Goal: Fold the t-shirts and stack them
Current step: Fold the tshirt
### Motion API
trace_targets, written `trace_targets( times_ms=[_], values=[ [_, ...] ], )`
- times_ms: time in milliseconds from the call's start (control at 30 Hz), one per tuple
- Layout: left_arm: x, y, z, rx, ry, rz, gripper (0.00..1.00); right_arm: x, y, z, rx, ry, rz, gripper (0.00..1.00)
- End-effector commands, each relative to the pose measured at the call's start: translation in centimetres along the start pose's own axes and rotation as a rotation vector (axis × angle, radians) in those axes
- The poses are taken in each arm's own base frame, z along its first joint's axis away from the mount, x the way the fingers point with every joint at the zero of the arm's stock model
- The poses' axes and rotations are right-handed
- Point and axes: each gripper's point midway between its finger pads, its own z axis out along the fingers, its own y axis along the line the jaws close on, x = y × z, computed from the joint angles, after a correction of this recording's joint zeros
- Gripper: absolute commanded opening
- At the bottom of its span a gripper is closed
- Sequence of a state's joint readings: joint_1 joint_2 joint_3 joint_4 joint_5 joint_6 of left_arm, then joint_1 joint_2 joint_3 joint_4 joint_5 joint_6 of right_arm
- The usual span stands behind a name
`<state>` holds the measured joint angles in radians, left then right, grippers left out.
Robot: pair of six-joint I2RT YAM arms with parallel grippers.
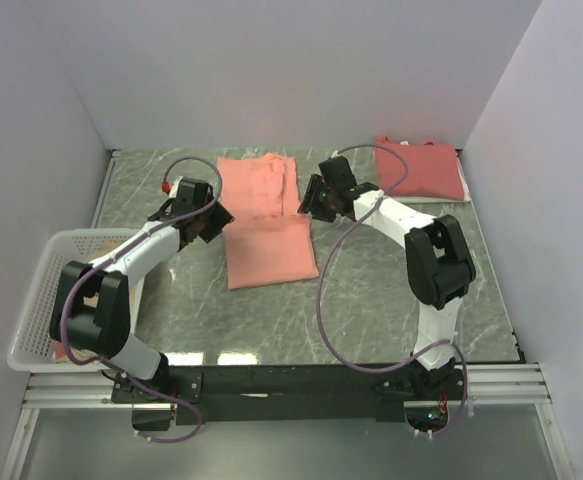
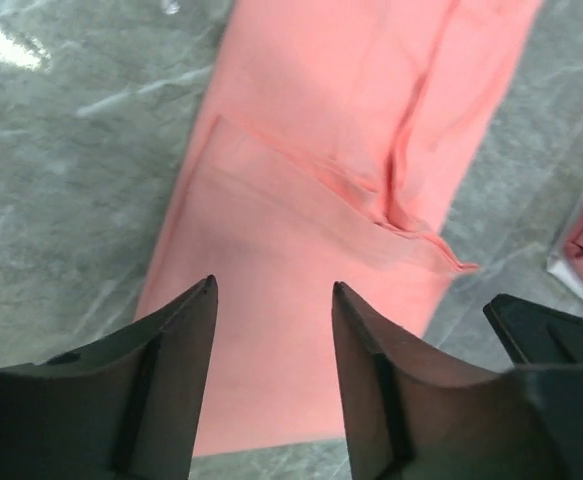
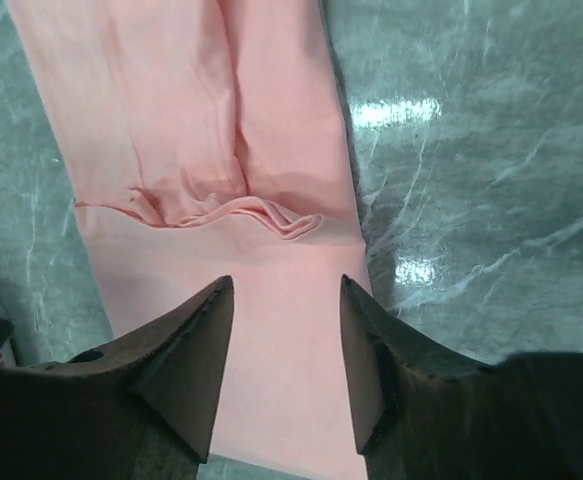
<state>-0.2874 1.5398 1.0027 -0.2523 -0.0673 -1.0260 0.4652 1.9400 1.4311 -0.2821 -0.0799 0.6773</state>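
Salmon shirt [image 1: 266, 215] lies part-folded just below left gripper [image 2: 273, 285], jaws apart, nothing held; right gripper [image 3: 286, 280] likewise released above its opposite edge; coral shirt [image 1: 418, 168] folded well beyond right gripper.

Marble table [image 1: 401, 320]: salmon t-shirt [image 1: 266, 215], coral t-shirt [image 1: 421, 168]
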Motion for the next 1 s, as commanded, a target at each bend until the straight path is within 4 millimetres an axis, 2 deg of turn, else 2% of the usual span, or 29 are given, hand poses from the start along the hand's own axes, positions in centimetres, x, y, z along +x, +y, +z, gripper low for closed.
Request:
trace_targets(
  times_ms=[0,33,67,100,133,167,233,367,433,467,500,567,600,667,767,800,967],
  values=[
    [0.3,-2.4,-1.9,0.094,-0.005,0.027,0.48,-1.7,3.1,-3.7,-0.051,-0.100,-0.076,0.52],
    [0.8,-2.5,-1.7,0.095,0.007,0.031,0.43,-1.6,3.4,-3.7,-0.047,-0.102,-0.088,0.50],
    [1.5,-3.1,-1.6,0.110,0.020,0.045,0.32,-1.3,3.4,-3.4,-0.037,-0.099,-0.099,0.48],
    [2.1,-3.3,-1.0,0.101,0.037,0.053,0.26,-0.7,3.9,-3.2,-0.042,-0.089,-0.119,0.46],
    [2.5,-3.6,-0.7,0.102,0.047,0.059,0.20,-0.6,4.0,-3.0,-0.041,-0.083,-0.126,0.38],
    [3.1,-4.2,-0.5,0.110,0.062,0.068,0.09,0.0,3.7,-2.1,-0.027,-0.063,-0.131,0.35],
    [3.7,-5.2,0.3,0.127,0.082,0.078,0.01,0.3,3.9,-1.6,-0.030,-0.045,-0.145,0.28],
    [4.3,-7.9,1.6,0.173,0.125,0.109,0.01,1.2,3.5,-0.2,-0.032,-0.007,-0.164,0.26],
    [5.1,-8.1,2.8,0.174,0.161,0.119,0.01,1.2,3.4,0.2,-0.027,-0.003,-0.172,0.25],
    [5.0,-9.1,3.0,0.194,0.164,0.122,0.01,1.5,3.0,0.6,-0.014,0.012,-0.178,0.25],
    [5.5,-8.7,4.1,0.176,0.185,0.121,0.01,1.1,3.3,0.7,-0.015,0.007,-0.184,0.25],
    [5.7,-9.5,4.6,0.190,0.206,0.127,0.01,1.2,2.8,1.5,0.010,0.016,-0.189,0.24],
    [6.3,-9.2,5.4,0.177,0.222,0.129,0.01,1.0,2.9,1.6,0.015,0.016,-0.191,0.24],
    [6.3,-9.7,6.0,0.184,0.224,0.131,0.01,0.7,2.0,2.3,0.032,0.020,-0.180,0.24],
    [6.5,-9.6,7.1,0.167,0.234,0.136,0.01,0.7,1.1,3.4,0.038,0.035,-0.164,0.24],
    [6.9,-9.1,7.8,0.151,0.244,0.139,0.01,0.1,0.8,3.5,0.041,0.033,-0.155,0.24],
    [6.2,-8.3,9.7,0.099,0.228,0.128,0.01,0.0,-0.8,5.6,0.057,0.063,-0.133,0.23]
  ],
)
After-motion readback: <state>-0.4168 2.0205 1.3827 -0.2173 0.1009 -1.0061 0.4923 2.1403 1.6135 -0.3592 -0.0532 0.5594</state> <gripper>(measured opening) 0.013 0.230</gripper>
